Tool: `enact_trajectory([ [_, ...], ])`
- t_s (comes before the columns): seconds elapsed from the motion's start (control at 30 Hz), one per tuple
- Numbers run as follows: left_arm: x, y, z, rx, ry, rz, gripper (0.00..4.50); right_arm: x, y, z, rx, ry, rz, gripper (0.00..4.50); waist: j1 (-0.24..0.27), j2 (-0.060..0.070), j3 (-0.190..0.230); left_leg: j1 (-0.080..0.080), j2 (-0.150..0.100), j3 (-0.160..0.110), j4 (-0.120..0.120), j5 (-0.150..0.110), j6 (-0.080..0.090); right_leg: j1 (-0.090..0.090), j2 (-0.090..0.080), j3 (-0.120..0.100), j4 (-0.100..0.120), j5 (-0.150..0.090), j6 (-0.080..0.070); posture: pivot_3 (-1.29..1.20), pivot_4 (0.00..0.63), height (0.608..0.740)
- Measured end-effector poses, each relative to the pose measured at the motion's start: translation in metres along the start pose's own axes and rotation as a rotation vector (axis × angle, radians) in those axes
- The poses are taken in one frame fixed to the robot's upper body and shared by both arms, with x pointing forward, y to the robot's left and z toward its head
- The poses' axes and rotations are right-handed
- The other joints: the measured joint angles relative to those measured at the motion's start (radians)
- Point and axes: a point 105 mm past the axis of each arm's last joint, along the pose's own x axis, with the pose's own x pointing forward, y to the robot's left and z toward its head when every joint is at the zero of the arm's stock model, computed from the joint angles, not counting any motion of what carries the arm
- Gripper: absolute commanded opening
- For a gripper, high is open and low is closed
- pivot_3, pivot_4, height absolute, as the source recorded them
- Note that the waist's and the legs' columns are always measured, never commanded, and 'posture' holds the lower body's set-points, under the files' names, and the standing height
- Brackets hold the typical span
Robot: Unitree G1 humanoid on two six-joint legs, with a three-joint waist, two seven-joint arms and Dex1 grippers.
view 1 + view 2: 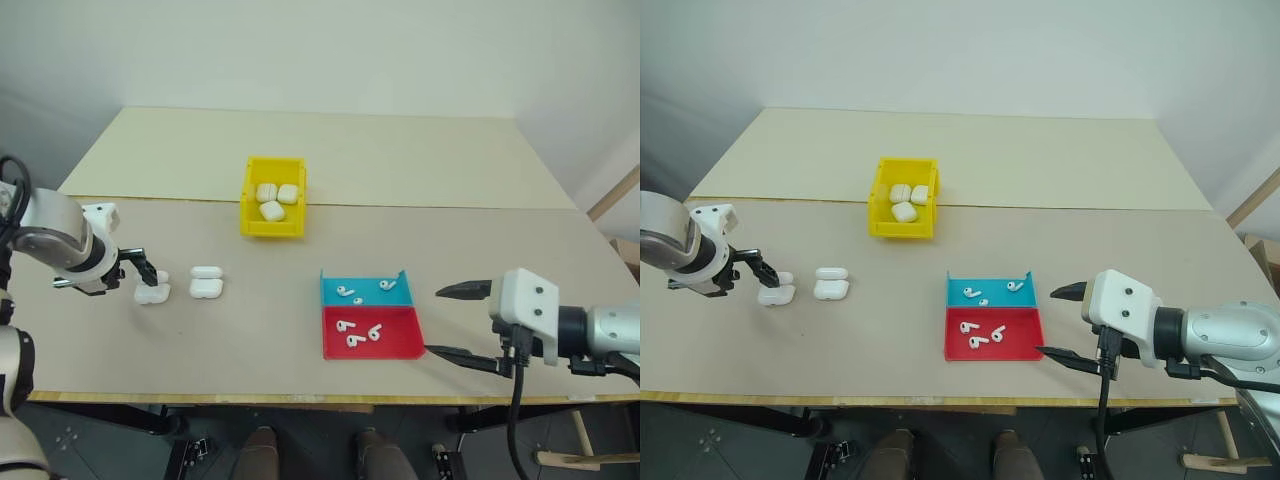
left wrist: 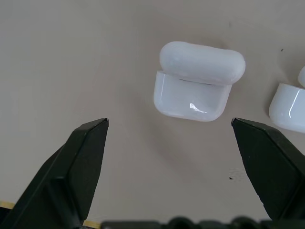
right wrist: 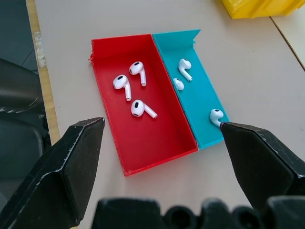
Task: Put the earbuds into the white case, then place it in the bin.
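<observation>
Two white cases lie at the table's left with their lids up, one [image 1: 152,292] directly under my left gripper [image 1: 143,272] and the other [image 1: 206,283] just right of it. In the left wrist view the near case [image 2: 198,81] sits just beyond my open left gripper [image 2: 169,121], untouched. Earbuds lie in two trays: three in the red one [image 3: 123,86] and three in the blue one [image 3: 185,67]. My right gripper [image 1: 436,320] hovers open just right of these trays, with nothing in it. The yellow bin [image 1: 270,228] stands at mid-table with three closed cases inside.
The blue tray [image 1: 335,290] and the red tray [image 1: 400,345] sit side by side near the front edge. A seam runs across the table under the bin. The table's front edge lies close below both grippers.
</observation>
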Motion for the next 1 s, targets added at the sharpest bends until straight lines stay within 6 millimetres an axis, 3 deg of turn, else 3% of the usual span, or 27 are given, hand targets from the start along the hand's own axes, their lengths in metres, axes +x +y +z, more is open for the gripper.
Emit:
enact_trajectory([
  [1.0, 0.037, -0.014, -0.005, 0.038, 0.097, 0.027, 4.50, 0.002, 0.004, -0.008, 0.106, 0.028, -0.058, 4.49, -0.001, -0.003, -0.001, -0.001, -0.001, -0.001, 0.000, 0.001, -0.001, 0.000, -0.001, 0.000, 0.000, 0.000, 0.001, 0.00, 0.150, 0.740],
])
